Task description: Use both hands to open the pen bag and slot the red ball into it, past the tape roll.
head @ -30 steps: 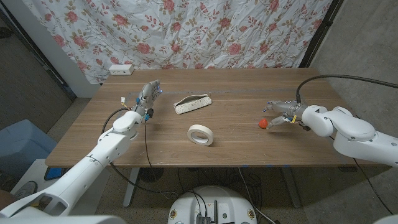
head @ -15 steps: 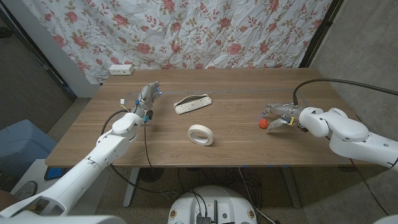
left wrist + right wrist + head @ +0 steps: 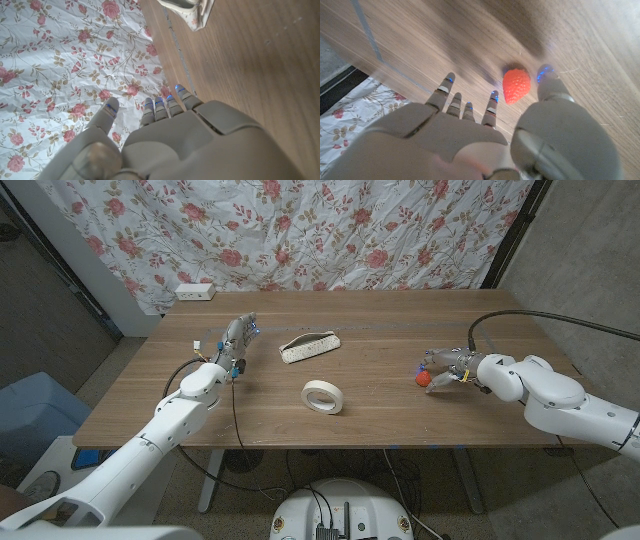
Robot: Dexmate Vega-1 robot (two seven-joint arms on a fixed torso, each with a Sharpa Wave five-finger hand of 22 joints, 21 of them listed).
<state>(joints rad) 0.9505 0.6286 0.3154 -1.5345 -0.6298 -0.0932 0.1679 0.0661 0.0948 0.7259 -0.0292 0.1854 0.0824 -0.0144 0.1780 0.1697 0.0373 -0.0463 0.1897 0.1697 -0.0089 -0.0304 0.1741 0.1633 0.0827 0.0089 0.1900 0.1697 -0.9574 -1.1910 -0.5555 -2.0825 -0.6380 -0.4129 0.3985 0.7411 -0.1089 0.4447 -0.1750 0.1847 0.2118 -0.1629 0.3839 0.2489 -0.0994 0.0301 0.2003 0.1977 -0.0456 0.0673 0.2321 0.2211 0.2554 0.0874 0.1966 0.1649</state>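
The pen bag (image 3: 310, 346) lies unzipped at the table's back middle, and one end of the pen bag (image 3: 189, 10) also shows in the left wrist view. A white tape roll (image 3: 323, 396) lies flat in front of it. The red thing (image 3: 424, 378) at the right looks like a strawberry (image 3: 515, 85). My right hand (image 3: 447, 366) reaches over it, and in the right wrist view the hand (image 3: 470, 130) has its fingers spread, with the berry in the gap between thumb and fingers, untouched. My left hand (image 3: 236, 338) stands left of the bag, and in the left wrist view this hand (image 3: 165, 135) is empty with fingers straight.
A white power strip (image 3: 194, 291) sits at the table's back left corner. A floral curtain (image 3: 330, 230) hangs behind the table. A black cable (image 3: 520, 312) loops above my right arm.
My right hand has come down a little, so its fingers now stand around the red berry. The berry, bag, tape roll and left hand have stayed put.
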